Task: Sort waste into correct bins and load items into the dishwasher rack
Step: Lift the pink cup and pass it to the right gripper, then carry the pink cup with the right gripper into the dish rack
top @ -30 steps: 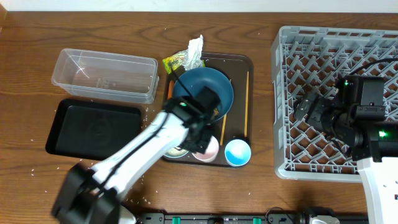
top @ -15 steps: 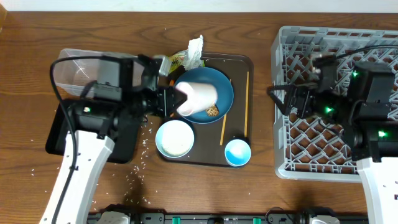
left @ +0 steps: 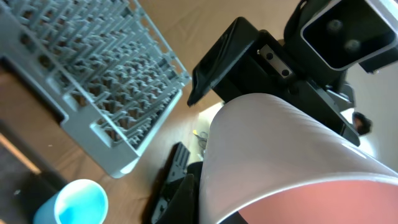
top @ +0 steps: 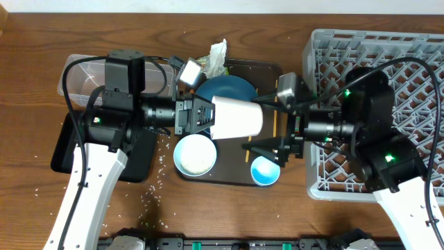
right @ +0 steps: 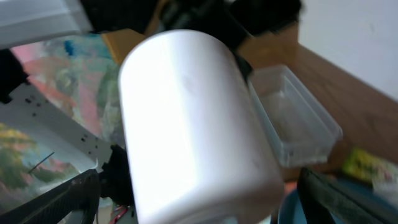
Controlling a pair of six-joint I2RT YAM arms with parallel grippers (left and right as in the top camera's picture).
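My left gripper [top: 208,116] is shut on the small pink cup [top: 237,117] and holds it sideways above the dark blue dish [top: 223,90]. The cup fills the left wrist view [left: 280,155] and the right wrist view [right: 193,124]. My right gripper [top: 270,128] is open, its fingers [right: 208,205] on either side of the cup's closed end. The white bowl [top: 194,154] and small blue cup [top: 265,170] stand on the brown serving tray [top: 270,69]. The chopsticks [top: 276,119] are partly covered. The grey rack [top: 409,62] is at the right. The carrot and food lump are hidden.
The clear tub [top: 87,73] and black tray [top: 66,149] lie at the left, partly under my left arm. White tissue [top: 218,54] and the yellow-green wrapper [top: 200,67] sit at the serving tray's far edge. Rice grains [top: 156,173] are scattered on the table.
My left gripper lifted the pink cup off the serving tray. My right arm swung left from over the rack, its open fingers now around the cup's end.
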